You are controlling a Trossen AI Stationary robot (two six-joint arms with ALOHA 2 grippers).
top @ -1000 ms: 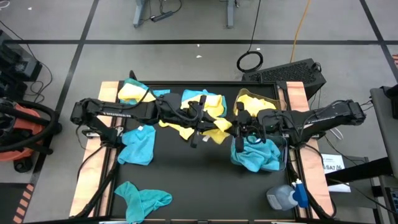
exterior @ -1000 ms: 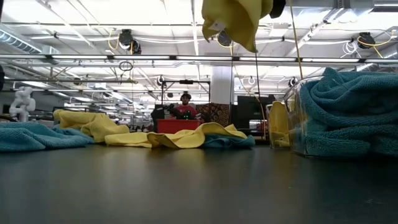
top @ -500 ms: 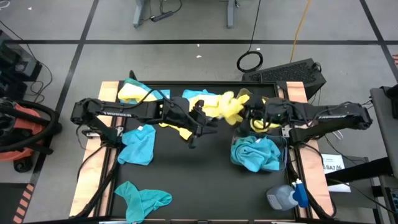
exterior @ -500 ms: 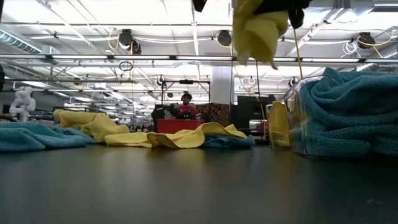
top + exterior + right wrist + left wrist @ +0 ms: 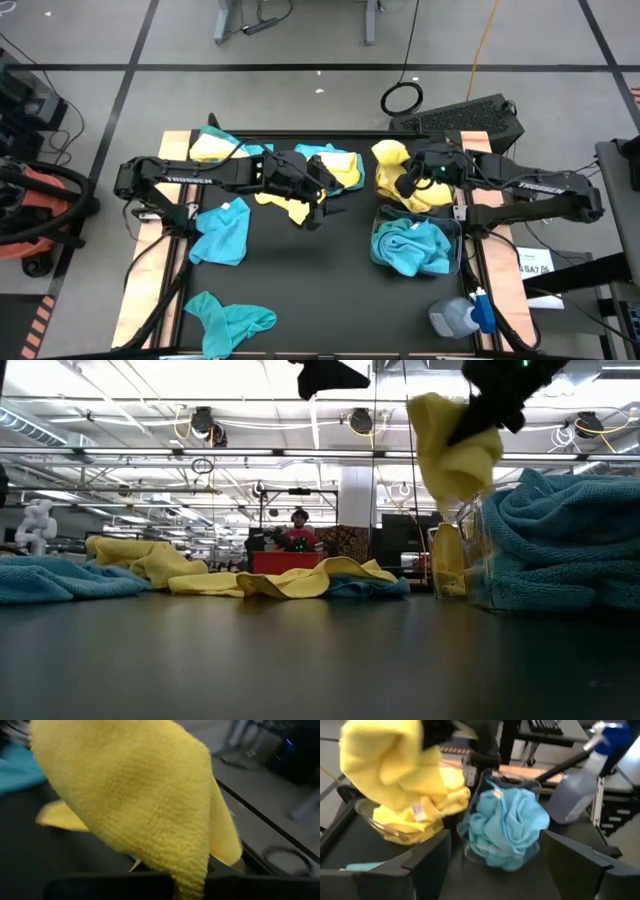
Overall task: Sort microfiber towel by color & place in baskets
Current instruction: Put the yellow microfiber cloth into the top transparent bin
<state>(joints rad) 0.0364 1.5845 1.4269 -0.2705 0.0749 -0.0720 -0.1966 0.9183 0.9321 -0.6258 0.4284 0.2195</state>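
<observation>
The bright yellow microfiber cloth (image 5: 388, 160) hangs bunched from the right gripper (image 5: 412, 180), which is clenched on it; the low view shows the cloth (image 5: 452, 452) dangling from the dark fingers above the table. Directly beneath and just beyond the gripper stands the clear rectangular plastic bin holding yellow cloths (image 5: 447, 198), already partly filled. Nearer the table's front edge from that gripper, touching or just beside the first bin, is the second clear plastic bin (image 5: 456, 262), packed with teal-blue cloths (image 5: 410, 247).

Judged step: deposit of the held yellow cloth into the yellow bin.

Procedure for a clean deposit:
- Centre the gripper over the bin opening, not its rim; part of the cloth currently hangs on the side toward the table's middle and may drape over the wall.
- Lower until the hanging tail folds onto the pile inside, then part the fingers.
- Lift straight up; microfiber probably clings to the pads.
- Keep clear of the teal bin so that colours do not mix.

The left gripper (image 5: 318, 190) is well apart, toward the table's middle, with its fingers (image 5: 427, 852) spread and holding nothing. Beneath it lies the mixed pile of yellow and teal cloths (image 5: 300, 180). Loose teal cloths (image 5: 221, 232) remain farther toward the left arm's side, with another teal cloth (image 5: 228, 320) near the table's front edge.
</observation>
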